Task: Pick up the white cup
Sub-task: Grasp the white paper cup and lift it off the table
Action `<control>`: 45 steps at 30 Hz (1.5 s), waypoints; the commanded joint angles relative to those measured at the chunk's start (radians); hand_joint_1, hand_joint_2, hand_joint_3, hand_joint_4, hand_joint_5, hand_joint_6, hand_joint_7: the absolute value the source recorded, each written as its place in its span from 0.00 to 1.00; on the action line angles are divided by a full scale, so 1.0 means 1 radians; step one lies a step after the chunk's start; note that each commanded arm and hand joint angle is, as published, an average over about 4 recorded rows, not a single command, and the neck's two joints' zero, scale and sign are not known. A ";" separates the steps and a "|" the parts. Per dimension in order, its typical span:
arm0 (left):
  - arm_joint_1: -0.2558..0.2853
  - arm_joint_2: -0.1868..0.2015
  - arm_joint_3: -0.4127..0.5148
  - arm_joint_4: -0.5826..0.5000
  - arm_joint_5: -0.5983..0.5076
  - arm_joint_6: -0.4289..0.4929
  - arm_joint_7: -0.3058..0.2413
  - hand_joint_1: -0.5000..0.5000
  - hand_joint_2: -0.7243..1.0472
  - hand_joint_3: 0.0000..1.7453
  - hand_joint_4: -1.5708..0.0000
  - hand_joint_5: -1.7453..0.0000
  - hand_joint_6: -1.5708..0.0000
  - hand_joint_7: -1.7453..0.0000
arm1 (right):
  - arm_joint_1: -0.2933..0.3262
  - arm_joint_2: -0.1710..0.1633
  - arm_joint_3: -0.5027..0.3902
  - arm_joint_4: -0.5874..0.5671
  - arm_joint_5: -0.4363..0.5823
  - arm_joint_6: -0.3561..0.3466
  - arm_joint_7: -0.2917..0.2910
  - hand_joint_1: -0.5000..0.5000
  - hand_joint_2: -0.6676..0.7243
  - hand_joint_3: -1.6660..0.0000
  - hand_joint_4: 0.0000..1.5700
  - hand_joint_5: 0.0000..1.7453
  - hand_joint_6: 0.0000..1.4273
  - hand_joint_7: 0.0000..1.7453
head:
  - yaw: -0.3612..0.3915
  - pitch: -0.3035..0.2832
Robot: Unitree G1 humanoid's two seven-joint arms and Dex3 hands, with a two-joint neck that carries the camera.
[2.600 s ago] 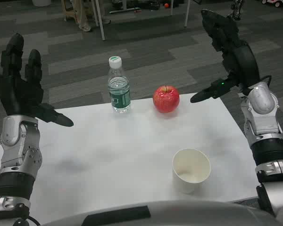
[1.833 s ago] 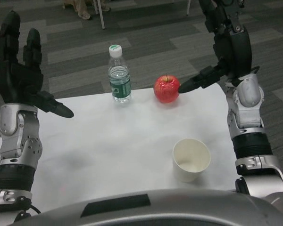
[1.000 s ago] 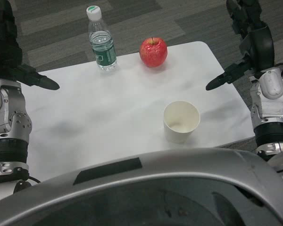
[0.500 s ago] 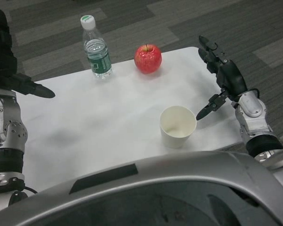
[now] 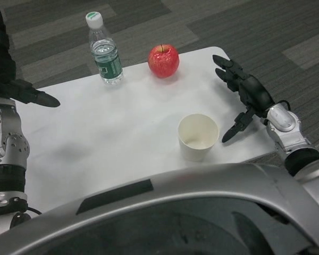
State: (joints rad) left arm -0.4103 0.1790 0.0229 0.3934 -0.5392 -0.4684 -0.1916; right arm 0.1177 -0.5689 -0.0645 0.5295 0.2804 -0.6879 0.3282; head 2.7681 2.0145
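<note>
The white cup (image 5: 198, 137) stands upright and empty on the white table (image 5: 111, 133), near its front edge. My right hand (image 5: 242, 98) hovers just right of the cup, fingers spread, thumb pointing down toward the cup's right side, a small gap between them. It holds nothing. My left hand (image 5: 8, 69) is raised at the far left edge of the view, partly cut off, fingers apart and empty.
A clear water bottle (image 5: 103, 50) with a green label stands at the table's back. A red apple (image 5: 164, 60) sits to its right, behind the cup. Grey carpet surrounds the table.
My right hand has dropped lower beside the cup. The camera has dipped a little, shifting the whole scene.
</note>
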 commanded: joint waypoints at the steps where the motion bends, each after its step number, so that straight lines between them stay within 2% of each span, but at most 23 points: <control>1: -0.015 0.012 0.002 0.005 -0.006 0.007 -0.002 0.13 0.10 0.05 1.00 0.88 1.00 0.76 | 0.020 -0.018 0.063 0.030 -0.021 0.001 0.015 0.04 0.68 0.90 0.00 0.00 0.00 0.08 | -0.012 0.003; 5: -0.013 0.015 0.003 0.002 -0.007 0.007 0.000 0.13 0.10 0.05 1.00 0.88 1.00 0.76 | 0.020 -0.019 0.107 0.044 -0.025 0.001 0.023 0.04 0.68 0.90 0.00 0.00 0.00 0.08 | -0.023 0.022; 8: -0.014 0.016 0.003 0.005 -0.005 0.010 0.000 0.13 0.10 0.05 1.00 0.88 1.00 0.76 | 0.018 -0.017 0.172 0.061 -0.025 0.001 0.029 0.04 0.68 0.88 0.00 0.00 0.00 0.08 | -0.026 0.029; 19: -0.040 0.019 -0.004 0.012 0.004 0.034 -0.001 0.13 0.10 0.05 1.00 0.88 1.00 0.76 | 0.016 0.007 0.338 0.091 -0.026 -0.004 0.038 0.04 0.68 0.86 0.00 0.00 0.00 0.08 | -0.083 0.024; 27: -0.051 0.020 -0.009 0.023 0.004 0.035 -0.002 0.13 0.10 0.05 1.00 0.88 1.00 0.76 | 0.015 0.011 0.340 0.100 -0.030 -0.009 0.045 0.04 0.68 0.86 0.00 0.00 0.00 0.08 | -0.083 0.021; 30: -0.051 0.019 -0.009 0.025 0.005 0.034 -0.002 0.13 0.10 0.05 1.00 0.88 1.00 0.76 | 0.011 0.010 0.333 0.103 -0.037 -0.010 0.048 0.04 0.65 0.86 0.00 0.00 0.00 0.08 | -0.078 0.018; 36: -0.051 0.019 -0.009 0.027 0.005 0.034 -0.002 0.13 0.10 0.05 1.00 0.88 1.00 0.76 | 0.005 -0.015 0.323 0.123 -0.057 -0.020 0.070 0.04 0.64 0.83 0.00 0.00 0.00 0.06 | -0.070 0.015; 41: -0.048 0.019 -0.008 0.025 0.005 0.034 0.000 0.13 0.10 0.05 1.00 0.88 1.00 0.76 | 0.005 -0.019 0.291 0.149 -0.120 -0.051 0.084 0.04 0.59 0.81 0.00 0.00 0.00 0.08 | -0.070 0.008; 45: -0.049 0.020 -0.008 0.026 0.005 0.035 0.000 0.13 0.10 0.05 1.00 0.88 1.00 0.76 | 0.006 -0.019 0.268 0.155 -0.178 -0.061 0.091 0.04 0.59 0.81 0.00 0.00 0.00 0.08 | -0.075 0.007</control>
State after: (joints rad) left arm -0.4391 0.1854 0.0118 0.4161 -0.5354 -0.4391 -0.1915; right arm 0.0683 -0.5948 0.1774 0.6011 0.2047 -0.8142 0.3903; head 2.6947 2.0210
